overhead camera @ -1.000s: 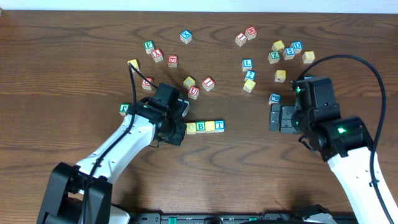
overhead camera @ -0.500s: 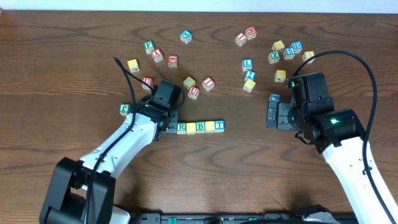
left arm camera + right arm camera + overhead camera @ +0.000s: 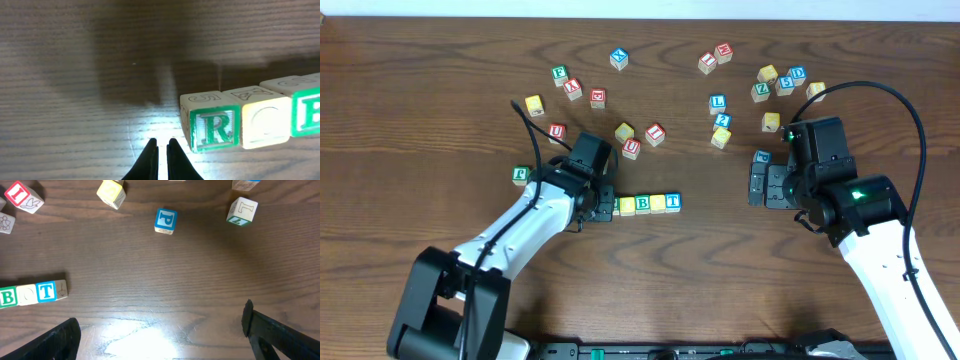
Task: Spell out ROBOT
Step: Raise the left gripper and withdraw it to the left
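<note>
A row of letter blocks lies mid-table: R (image 3: 212, 129), a pale O (image 3: 265, 122), B (image 3: 642, 204), a yellow block (image 3: 658, 203) and T (image 3: 672, 201). My left gripper (image 3: 162, 146) is shut and empty, low over the wood just left of the R block. In the overhead view the left gripper (image 3: 602, 208) covers most of the R. My right gripper (image 3: 162, 327) is wide open and empty over bare wood, well right of the row's T end (image 3: 46, 291). It also shows in the overhead view (image 3: 757, 186).
Loose blocks are scattered across the back of the table: a red U (image 3: 556, 131), a green F (image 3: 521, 175), a blue X (image 3: 619, 58) and a cluster at the back right (image 3: 785, 82). A blue P block (image 3: 165, 221) lies beyond the right gripper.
My left gripper drew back to the left, uncovering the R block, then moved right again against the row's left end. The right arm shifted slightly left, then stayed still.
</note>
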Available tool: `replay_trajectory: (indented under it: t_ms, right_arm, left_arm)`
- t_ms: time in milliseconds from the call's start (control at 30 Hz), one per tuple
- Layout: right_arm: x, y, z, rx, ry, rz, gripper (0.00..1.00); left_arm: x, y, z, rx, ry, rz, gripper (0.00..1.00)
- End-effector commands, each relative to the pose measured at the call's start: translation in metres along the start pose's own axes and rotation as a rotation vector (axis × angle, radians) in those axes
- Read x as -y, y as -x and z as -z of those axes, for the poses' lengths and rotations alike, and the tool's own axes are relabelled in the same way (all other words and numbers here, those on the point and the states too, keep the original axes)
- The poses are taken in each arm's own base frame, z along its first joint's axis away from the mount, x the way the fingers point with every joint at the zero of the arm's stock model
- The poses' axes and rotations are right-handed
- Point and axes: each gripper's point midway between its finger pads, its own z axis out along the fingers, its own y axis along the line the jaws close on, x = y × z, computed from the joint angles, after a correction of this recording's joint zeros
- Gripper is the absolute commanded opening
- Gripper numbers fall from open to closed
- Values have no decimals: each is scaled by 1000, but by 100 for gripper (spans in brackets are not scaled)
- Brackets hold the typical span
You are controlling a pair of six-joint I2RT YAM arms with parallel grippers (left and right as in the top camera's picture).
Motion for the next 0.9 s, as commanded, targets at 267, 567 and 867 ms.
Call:
replay_trajectory:
  t_ms: [267,567,867]
  right_arm:
    - [0,5,3,14,2,-9,99]
    - [0,5,3,14,2,-9,99]
    - [0,5,3,14,2,-9,99]
  left_arm:
    - [-3,-13,-23,-65,10,-20,7]
    - [12,-16,-20,-82,-79,-76,7]
    - [16,-16,-20,-85,-99,-94,8]
